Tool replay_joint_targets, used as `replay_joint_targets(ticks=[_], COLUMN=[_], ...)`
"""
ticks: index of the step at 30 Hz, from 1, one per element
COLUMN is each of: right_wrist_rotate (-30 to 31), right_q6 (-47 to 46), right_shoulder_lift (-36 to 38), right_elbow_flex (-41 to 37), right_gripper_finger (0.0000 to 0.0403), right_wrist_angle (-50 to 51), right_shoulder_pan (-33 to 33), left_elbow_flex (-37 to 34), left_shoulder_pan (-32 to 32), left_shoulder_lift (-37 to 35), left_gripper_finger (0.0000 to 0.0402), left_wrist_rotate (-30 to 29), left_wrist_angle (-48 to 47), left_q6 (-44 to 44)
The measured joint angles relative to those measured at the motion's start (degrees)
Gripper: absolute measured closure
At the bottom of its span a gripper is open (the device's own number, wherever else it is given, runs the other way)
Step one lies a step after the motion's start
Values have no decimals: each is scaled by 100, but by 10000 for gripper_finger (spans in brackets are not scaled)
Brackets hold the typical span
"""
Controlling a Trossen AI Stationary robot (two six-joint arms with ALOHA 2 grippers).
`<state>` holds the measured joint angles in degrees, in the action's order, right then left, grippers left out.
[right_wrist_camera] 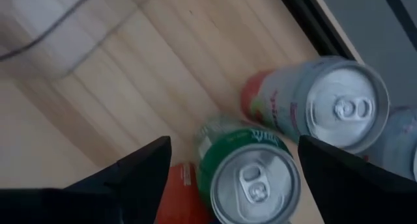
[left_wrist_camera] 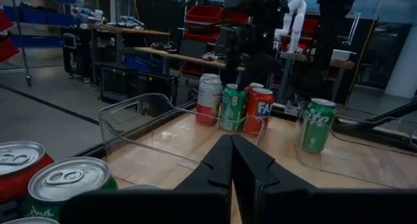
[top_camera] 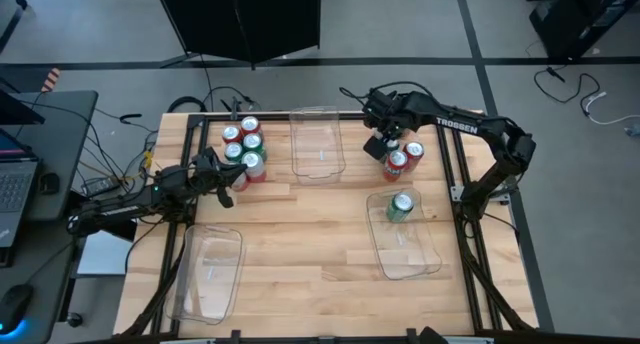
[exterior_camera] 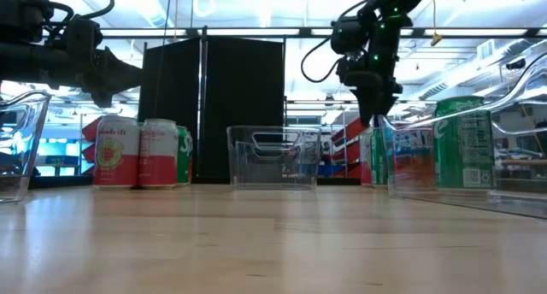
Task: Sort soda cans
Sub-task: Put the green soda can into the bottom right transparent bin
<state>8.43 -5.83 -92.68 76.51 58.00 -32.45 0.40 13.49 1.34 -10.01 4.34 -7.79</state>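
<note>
Two groups of soda cans stand upright on the table. The left group (top_camera: 243,149) holds several red, green and silver cans. The right group (top_camera: 402,160) has red cans, two pale cans (right_wrist_camera: 326,107) and a green can (right_wrist_camera: 251,175). One more green can (top_camera: 400,206) stands in the right clear bin (top_camera: 410,254). My right gripper (top_camera: 385,147) hangs open above the right group, pointing down; its fingers stand either side of the green can's top without touching it. My left gripper (top_camera: 224,180) is shut and hovers beside the left group, holding nothing.
A clear bin (top_camera: 318,144) sits at the far middle of the table and holds nothing. Another clear bin (top_camera: 210,274) lies at the near left. Bare wood lies between the bins in the middle of the table. A dark screen stands behind the far edge.
</note>
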Motion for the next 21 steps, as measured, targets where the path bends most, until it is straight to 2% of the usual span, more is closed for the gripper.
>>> replay_joint_targets(ticks=[21], right_wrist_rotate=[-114], right_q6=[-65], right_shoulder_lift=[0], right_elbow_flex=[0], right_gripper_finger=[80], right_wrist_angle=[135], right_shoulder_pan=[7], left_elbow_flex=[0], left_shoulder_pan=[-1], left_shoulder_lift=[2], left_gripper_finger=[392], left_wrist_rotate=[-1], left_wrist_angle=[0], left_q6=[2])
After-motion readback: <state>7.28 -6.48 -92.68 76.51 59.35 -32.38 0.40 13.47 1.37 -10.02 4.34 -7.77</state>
